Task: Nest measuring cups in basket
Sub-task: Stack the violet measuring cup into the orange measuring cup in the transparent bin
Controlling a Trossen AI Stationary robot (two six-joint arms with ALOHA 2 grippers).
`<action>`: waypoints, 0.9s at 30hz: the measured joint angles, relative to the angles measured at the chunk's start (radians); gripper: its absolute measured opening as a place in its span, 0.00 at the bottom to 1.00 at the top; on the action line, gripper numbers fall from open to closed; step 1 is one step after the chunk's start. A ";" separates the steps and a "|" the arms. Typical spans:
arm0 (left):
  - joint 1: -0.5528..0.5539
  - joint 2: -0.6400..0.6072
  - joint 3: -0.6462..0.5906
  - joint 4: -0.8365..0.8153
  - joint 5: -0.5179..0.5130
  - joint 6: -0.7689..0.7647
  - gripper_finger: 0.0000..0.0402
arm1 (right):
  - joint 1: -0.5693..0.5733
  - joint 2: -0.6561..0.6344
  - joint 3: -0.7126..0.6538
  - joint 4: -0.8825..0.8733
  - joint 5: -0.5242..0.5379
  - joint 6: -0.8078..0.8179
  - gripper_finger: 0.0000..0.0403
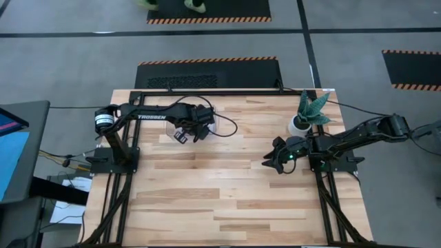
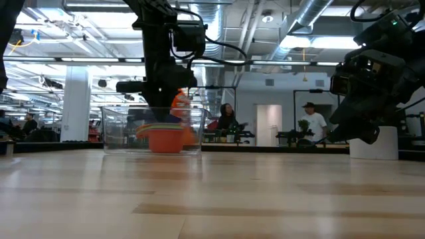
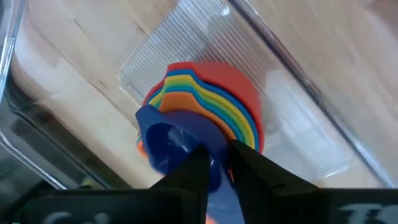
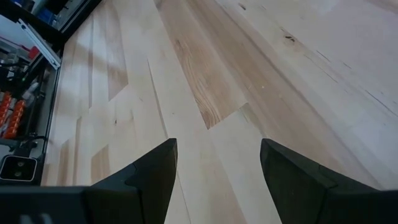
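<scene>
The clear basket point(image 1: 207, 118) stands at the table's far left and also shows in the low view point(image 2: 116, 133). Inside it sits a nested stack of measuring cups point(image 3: 217, 102), red outermost, with yellow, green, light blue and orange rims inside; it also shows in the low view point(image 2: 165, 139). My left gripper point(image 3: 221, 163) hangs over the basket, shut on a dark blue cup point(image 3: 163, 138) just above the stack's handles. My right gripper point(image 1: 270, 160) is open and empty at the table's right side, above bare wood. My left gripper pinches the dark blue cup's flat handle point(image 3: 217, 177) between its two fingers, next to the bowl. The fingers come from above, slanting down into the basket. The bowl sticks out beyond the fingertips over the stack; whether it rests on the stack, I cannot tell.
A white plant pot with a green plant point(image 1: 308, 114) stands at the table's far right, near my right arm. The wide middle and near part of the wooden table point(image 1: 220, 200) holds nothing. People stand in the room beyond the table point(image 2: 312, 126).
</scene>
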 joint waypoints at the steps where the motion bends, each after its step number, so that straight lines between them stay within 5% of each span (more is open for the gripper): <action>1: 0.000 0.000 0.000 0.000 -0.010 0.019 0.14 | 0.000 0.000 0.000 0.000 0.000 0.000 0.63; 19: -0.004 0.000 0.040 -0.060 -0.102 0.028 0.30 | 0.000 0.000 0.000 -0.003 0.000 -0.016 0.63; 23: -0.006 -0.001 0.111 -0.160 -0.139 -0.054 0.32 | 0.000 0.000 0.000 -0.006 0.000 -0.041 0.63; 27: -0.023 -0.001 0.203 -0.307 -0.104 -0.307 0.32 | 0.000 0.000 0.000 -0.004 0.000 -0.041 0.63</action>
